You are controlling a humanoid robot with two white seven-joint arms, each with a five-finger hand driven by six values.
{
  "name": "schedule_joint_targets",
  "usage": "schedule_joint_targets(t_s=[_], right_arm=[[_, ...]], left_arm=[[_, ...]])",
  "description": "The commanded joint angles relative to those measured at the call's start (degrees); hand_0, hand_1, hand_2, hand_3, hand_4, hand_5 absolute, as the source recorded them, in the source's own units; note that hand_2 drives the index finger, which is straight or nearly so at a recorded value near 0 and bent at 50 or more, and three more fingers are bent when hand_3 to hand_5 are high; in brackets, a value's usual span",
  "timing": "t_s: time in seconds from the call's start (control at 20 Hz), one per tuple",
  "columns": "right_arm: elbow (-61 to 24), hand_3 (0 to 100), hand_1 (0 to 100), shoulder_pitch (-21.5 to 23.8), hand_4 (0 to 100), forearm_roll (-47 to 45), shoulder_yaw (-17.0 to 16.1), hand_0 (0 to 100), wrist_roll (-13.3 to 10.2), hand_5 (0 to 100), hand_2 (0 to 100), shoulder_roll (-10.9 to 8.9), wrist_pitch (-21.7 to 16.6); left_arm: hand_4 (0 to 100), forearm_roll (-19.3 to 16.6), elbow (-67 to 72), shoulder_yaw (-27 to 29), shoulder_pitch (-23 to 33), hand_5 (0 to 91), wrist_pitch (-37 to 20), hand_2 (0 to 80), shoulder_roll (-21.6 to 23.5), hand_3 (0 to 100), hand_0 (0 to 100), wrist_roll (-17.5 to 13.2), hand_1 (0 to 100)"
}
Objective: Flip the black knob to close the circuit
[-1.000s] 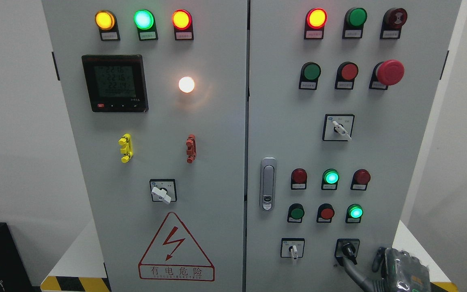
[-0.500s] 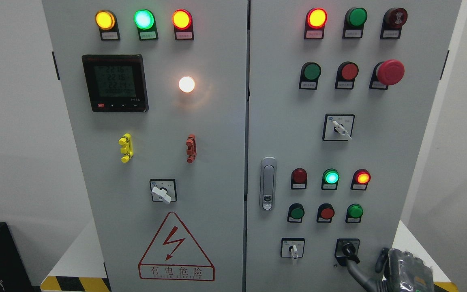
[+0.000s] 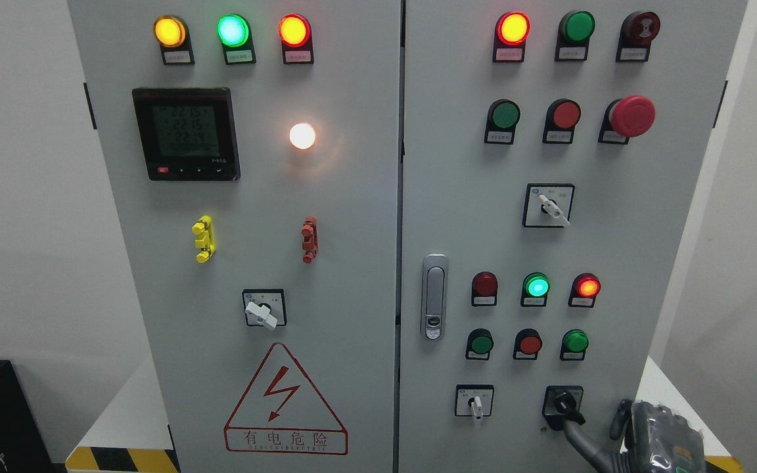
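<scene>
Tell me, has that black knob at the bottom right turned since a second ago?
Yes. The black knob swung from pointing straight down to down-right within its fixed square plate.

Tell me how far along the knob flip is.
The flip looks done: the black knob sits turned toward the lower right, and above it the red lamp glows while the green lamp under it is dark. In hand: the right hand sits at the bottom right corner, one finger reaching up to the knob. Left: pulling the hand clear.
</scene>
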Motion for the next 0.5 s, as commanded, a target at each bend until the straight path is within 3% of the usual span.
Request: schedule_joint_targets(t_s=[0.0,0.45], right_arm=[[-0.18,96,23,-0.12,75,-0.12,-0.14,0,-0.14,76,77,-0.03,-0.10],[-1.06,96,23,-0.03,75,-0.65,0.56,0,-0.14,76,77,0.06,-0.28]], left_arm=[[0,-1.23,1.23,-1.23,0.00,0.0,-0.04,0.0,0.00,0,0,0.05,0],[0,-1.23,1.23,-1.23,0.00,0.0,0.05,0.0,0.00,0,0,0.05,0]])
